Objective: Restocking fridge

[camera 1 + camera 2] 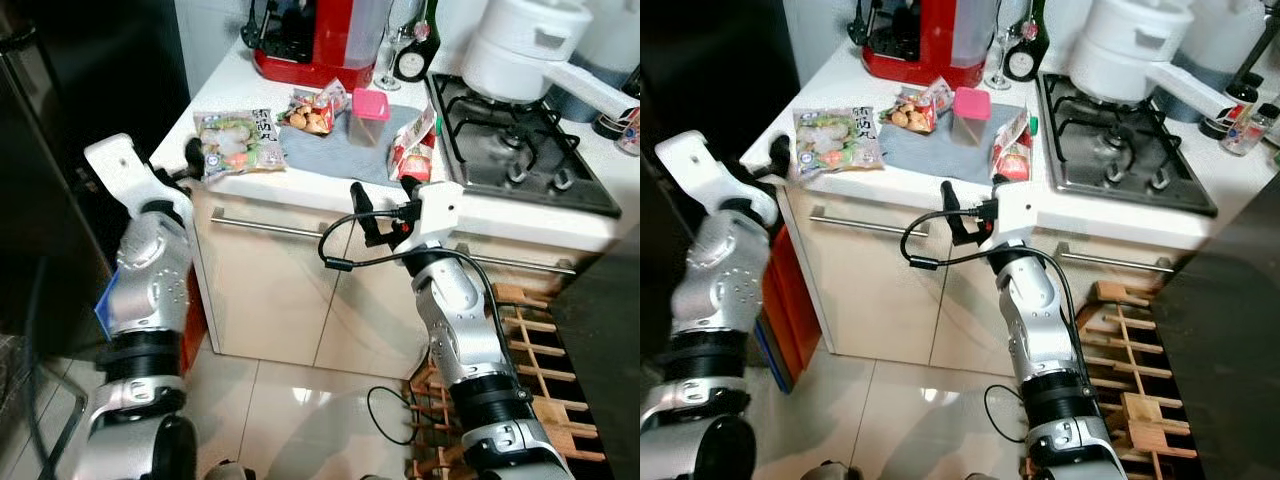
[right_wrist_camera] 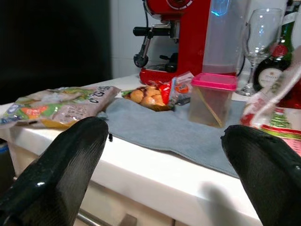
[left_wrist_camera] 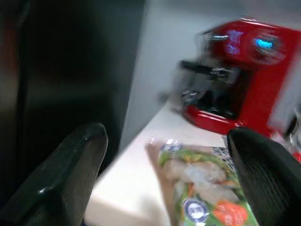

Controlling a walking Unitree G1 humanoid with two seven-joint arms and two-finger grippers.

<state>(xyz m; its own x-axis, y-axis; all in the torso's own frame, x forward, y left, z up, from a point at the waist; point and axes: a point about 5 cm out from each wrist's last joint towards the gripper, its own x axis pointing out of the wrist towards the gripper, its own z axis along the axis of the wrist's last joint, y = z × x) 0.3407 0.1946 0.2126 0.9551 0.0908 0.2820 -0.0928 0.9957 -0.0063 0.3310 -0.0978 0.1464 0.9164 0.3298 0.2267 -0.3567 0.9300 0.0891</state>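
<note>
Vegetable bag (image 1: 238,142), glossy crinkled plastic, lies flat at the grey cloth's (image 1: 330,150) left edge; left gripper (image 3: 164,174) gapes empty just short of it, blurred; right gripper (image 2: 164,165), wide and empty, faces the cloth's pink-lidded tub (image 2: 213,98).

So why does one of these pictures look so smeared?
The left wrist view is motion-blurred: the red coffee machine and veg bag smear. The right wrist view is sharp beyond its blurry near fingers. The eye views are crisp, with glare on the floor.
</note>
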